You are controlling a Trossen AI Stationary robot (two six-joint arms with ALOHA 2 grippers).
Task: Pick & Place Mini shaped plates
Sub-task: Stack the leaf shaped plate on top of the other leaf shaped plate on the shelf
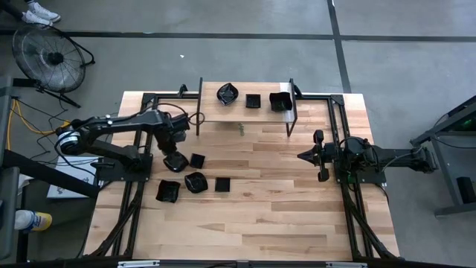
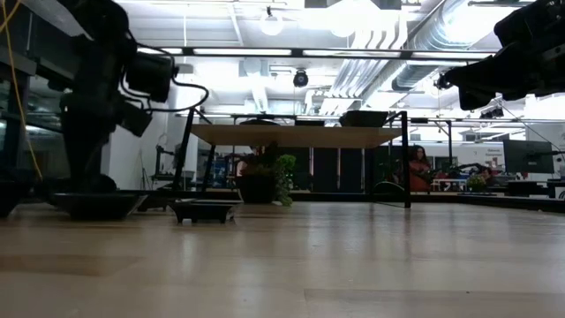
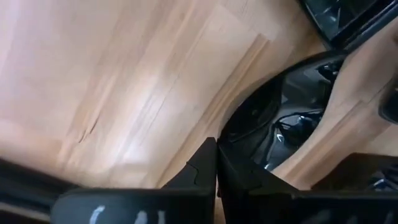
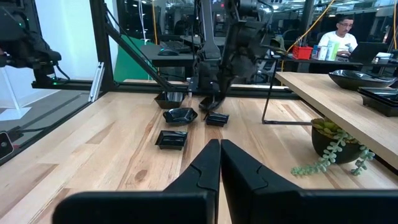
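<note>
The left gripper is down at the desk, clenched on the rim of a plate, apparently to carry it to the shelf, where three plates already sit. Four more plates lie just beside it. The right gripper waits clenched and empty, well apart.
</note>
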